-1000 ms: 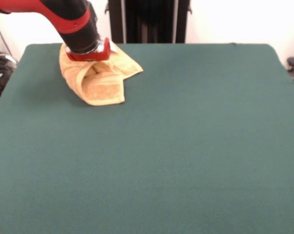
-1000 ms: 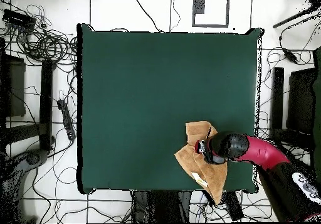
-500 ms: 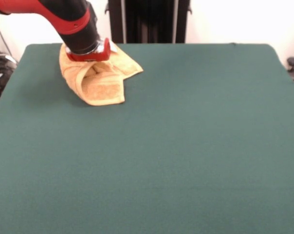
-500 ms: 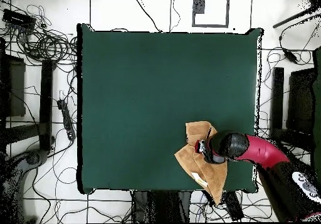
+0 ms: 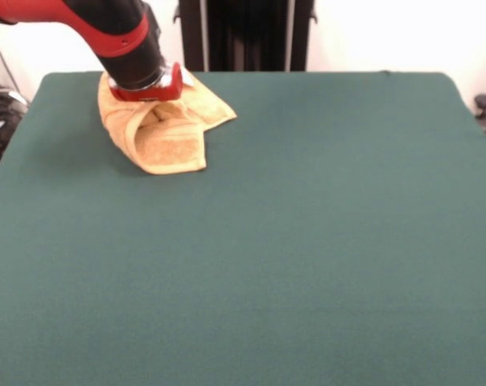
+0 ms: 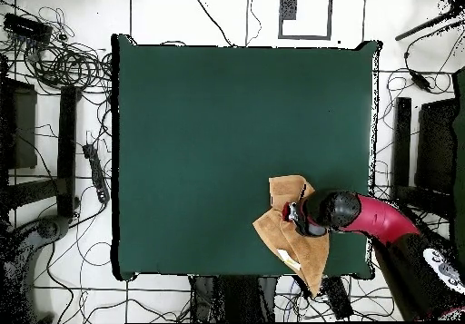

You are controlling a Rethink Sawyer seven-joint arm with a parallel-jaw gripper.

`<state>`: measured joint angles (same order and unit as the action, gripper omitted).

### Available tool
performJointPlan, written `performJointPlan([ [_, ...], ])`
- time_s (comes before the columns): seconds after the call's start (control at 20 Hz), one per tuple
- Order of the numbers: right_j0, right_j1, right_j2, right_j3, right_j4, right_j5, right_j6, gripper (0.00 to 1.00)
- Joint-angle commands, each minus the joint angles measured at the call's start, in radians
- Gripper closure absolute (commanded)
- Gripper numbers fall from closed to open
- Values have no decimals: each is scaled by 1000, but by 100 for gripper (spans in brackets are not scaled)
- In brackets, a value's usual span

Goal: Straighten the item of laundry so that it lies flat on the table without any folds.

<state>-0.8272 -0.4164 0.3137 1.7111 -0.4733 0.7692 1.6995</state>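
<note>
Front and overhead views of a single red and black arm (image 5: 82, 20) working at a table (image 5: 307, 241) covered in dark green cloth. The mustard-yellow hand towel (image 5: 166, 137) lies near one corner of the table, at the upper left in the front view and at the lower right in the overhead view (image 6: 289, 234), close to the table's edge on the robot's side. The towel is not flat: it is bunched and folded over on itself, with one flap doubled back to form a rounded pocket toward the camera in the front view and a pointed corner reaching to the right. In the overhead view one end of the towel extends to the table's edge, and a small white tag (image 6: 292, 264) shows near that end. The gripper (image 5: 150, 95) is lowered onto the top of the folded towel, its red mounting plate just above the cloth (image 6: 295, 216). Its tips are hidden by the wrist and by the towel's folds, so it cannot be told whether it is grasping the cloth or released. Cables (image 6: 64, 62) lie on the tiled floor around the table.
</note>
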Motion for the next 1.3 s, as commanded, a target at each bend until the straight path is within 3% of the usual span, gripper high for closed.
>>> performJointPlan([
  [0.05, 38, 149, 69, -89, -41, -148, -26, 100],
  [0.4, 30, 113, 74, -55, -30, -150, -18, 100],
  [0.45, 27, 110, 78, -57, -26, -148, -20, 0],
  [1.3, -5, 73, 114, -25, -33, -213, -47, 0],
])
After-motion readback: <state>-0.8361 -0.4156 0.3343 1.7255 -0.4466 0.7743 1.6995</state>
